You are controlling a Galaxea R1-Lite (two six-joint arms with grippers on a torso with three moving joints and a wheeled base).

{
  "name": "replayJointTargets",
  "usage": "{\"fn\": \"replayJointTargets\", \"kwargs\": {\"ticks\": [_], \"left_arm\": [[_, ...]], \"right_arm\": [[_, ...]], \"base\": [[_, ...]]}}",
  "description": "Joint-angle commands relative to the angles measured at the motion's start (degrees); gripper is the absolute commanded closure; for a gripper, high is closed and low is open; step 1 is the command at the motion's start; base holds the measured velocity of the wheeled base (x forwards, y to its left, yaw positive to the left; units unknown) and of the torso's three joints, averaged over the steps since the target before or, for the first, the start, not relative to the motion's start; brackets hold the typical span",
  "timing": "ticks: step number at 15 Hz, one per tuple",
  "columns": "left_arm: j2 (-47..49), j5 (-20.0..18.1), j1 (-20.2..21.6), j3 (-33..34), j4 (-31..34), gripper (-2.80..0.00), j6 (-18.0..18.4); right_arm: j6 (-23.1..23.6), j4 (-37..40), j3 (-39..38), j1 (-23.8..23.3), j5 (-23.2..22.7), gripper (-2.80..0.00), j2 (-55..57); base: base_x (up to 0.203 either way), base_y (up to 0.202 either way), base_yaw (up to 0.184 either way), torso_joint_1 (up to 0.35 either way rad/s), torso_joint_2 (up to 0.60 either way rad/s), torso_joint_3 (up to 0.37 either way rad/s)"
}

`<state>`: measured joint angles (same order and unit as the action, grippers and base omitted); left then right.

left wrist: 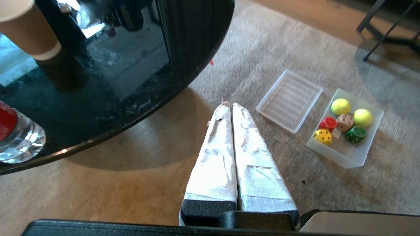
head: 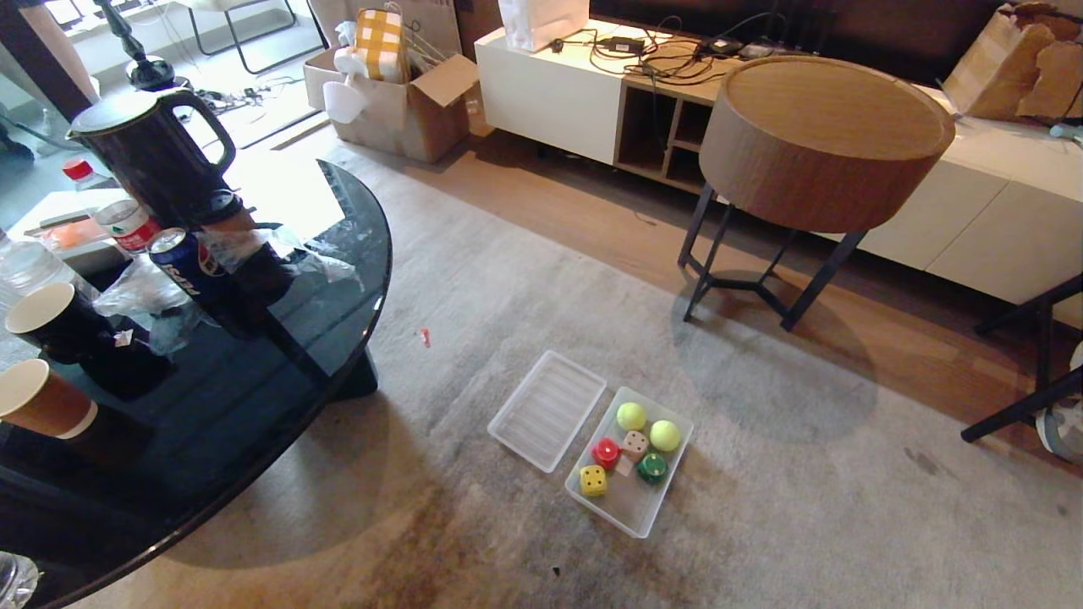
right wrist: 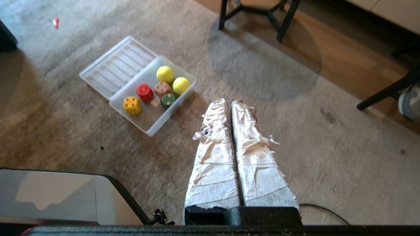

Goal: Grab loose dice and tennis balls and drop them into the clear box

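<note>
Looking down the right wrist view, I see my closed, empty right gripper (right wrist: 228, 102) just right of the clear frosted plastic box (right wrist: 170, 123), centre-left, holding every die and ball.

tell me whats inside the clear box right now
The clear box holds two tennis balls and four dice: red, beige, green, yellow. A small pale piece between the dice is partly covered and cannot be identified.
</note>
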<state>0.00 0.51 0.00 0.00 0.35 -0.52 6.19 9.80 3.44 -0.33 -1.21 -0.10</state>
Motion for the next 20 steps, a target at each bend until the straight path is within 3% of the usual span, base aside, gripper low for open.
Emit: {"fn": "replayJointTargets", "kwargs": {"ticks": [1,20], "left_arm": [[0.00,0.02,0.00,0.00,0.00,0.00,-0.09],[0.00,0.02,0.00,0.06,0.00,0.00,-0.09]], "right_arm": [[0.05,0.04,-0.01,-0.02,-0.02,0.00,0.10],[-1.79,0.13,-0.10,-0.02,0.15,0.00,0.10]], "base": [[0.000,0.000,0.000,0.002,0.00,0.206],[0.000,0.000,0.000,0.002,0.00,0.205]]}}
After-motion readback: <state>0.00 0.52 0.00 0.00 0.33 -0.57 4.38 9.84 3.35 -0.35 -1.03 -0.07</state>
